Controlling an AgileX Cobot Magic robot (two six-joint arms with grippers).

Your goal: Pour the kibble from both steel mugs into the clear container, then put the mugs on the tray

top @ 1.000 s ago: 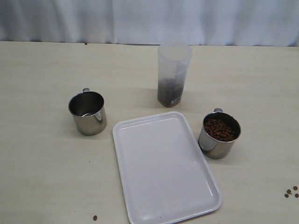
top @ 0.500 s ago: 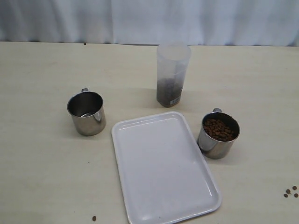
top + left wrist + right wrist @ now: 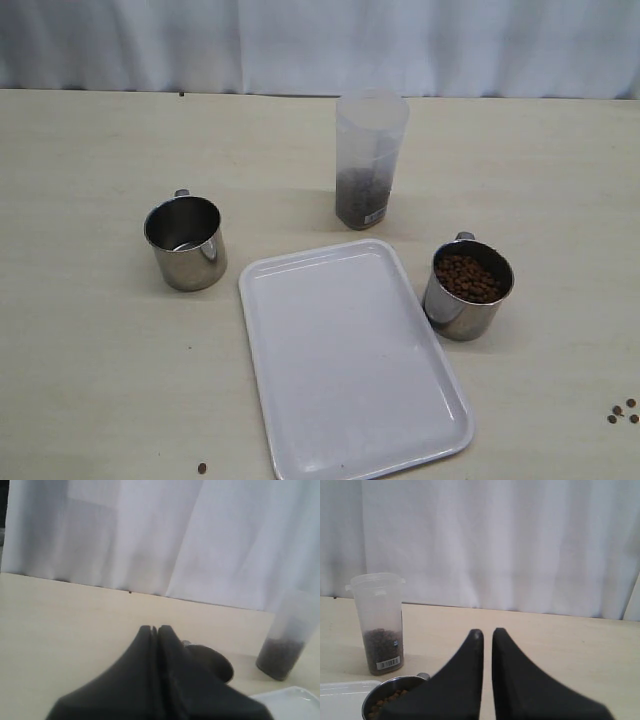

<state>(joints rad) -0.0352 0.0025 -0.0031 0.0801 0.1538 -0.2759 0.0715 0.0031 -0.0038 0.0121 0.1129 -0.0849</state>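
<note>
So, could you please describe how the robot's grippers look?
Both the left gripper and the right gripper have two plain matte black fingers, broad at the base, tapering to narrow rounded tips. No cables or markings show.

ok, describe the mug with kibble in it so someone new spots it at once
Find the flat white tray. The full mug stands just right of it in the exterior view. Unlike the other mug, left of the tray, it holds brown kibble.
</note>
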